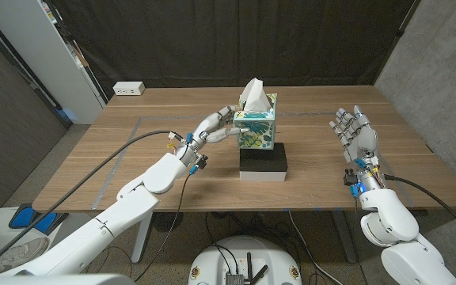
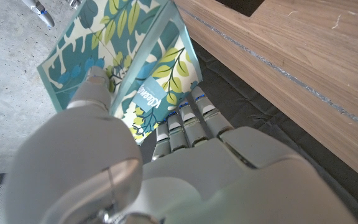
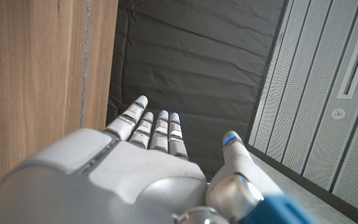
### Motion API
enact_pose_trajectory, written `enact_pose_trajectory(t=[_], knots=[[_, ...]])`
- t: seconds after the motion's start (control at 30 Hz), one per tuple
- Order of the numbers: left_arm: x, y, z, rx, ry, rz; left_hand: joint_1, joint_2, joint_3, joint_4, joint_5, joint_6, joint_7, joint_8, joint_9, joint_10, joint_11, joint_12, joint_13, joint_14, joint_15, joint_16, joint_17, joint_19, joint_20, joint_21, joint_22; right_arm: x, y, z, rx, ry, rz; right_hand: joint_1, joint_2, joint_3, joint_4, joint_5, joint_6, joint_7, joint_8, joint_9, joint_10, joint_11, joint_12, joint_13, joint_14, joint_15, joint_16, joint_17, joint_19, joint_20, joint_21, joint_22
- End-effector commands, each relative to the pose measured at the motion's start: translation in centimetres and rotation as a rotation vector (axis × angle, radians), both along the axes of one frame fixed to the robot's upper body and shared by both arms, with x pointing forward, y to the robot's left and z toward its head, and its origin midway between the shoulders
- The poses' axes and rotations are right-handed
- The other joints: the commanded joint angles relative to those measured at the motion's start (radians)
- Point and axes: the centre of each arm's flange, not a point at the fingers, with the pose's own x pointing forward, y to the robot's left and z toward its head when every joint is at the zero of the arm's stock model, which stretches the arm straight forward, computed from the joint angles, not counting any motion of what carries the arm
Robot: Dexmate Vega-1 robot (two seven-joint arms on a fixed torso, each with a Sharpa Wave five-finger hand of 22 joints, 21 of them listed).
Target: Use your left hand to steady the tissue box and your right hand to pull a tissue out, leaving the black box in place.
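Note:
A tissue box with a green and blue leaf print is held above a black box at the middle of the table. A white tissue sticks up from its top. My left hand reaches in from the left and grips the tissue box. In the left wrist view its thumb lies on one printed face of the tissue box and the fingers on the opposite face. My right hand is to the right of the boxes, well apart from them, fingers spread and holding nothing. The right wrist view shows this hand with its fingers straight.
A white power strip lies at the table's far left edge. A white cabinet stands off the table to the left. Dark curtains hang behind, and a concrete wall is on the right. Thin tape lines mark the tabletop.

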Motion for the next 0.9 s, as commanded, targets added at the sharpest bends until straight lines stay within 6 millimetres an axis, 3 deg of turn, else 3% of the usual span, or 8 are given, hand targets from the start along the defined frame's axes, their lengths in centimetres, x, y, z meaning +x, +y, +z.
enact_pose_trajectory(t=[0.03, 0.9], knots=[[0.2, -0.4, 0.1, 0.004, 0.001, -0.008, -0.005, 0.006, 0.009, -0.001, 0.005, -0.002, -0.001, 0.005, 0.005, -0.003, 0.001, -0.003, 0.004, -0.003, -0.046, 0.002, 0.003, -0.002, -0.003, -0.004, 0.002, -1.1, -0.2, 1.0, 0.024, 0.007, 0.015, -0.003, 0.045, 0.001, 0.005, 0.000, 0.004, 0.002, 0.010, 0.003, 0.009, 0.001, 0.005, 0.004, 0.006, 0.002, 0.004, 0.006, 0.014, 0.004, 0.004, 0.002], [0.5, -0.7, 0.2, 0.004, 0.004, -0.010, -0.010, 0.005, 0.017, -0.002, 0.005, -0.004, 0.000, 0.008, 0.004, -0.003, 0.002, -0.004, 0.007, -0.003, -0.045, 0.003, 0.003, -0.003, -0.003, -0.005, 0.003, -2.5, -0.9, 3.7, 0.005, 0.004, -0.005, 0.000, 0.046, 0.008, 0.009, 0.001, 0.005, 0.007, 0.008, 0.003, 0.014, 0.008, 0.004, 0.004, 0.007, 0.006, 0.005, 0.009, 0.018, 0.007, 0.003, 0.002]])
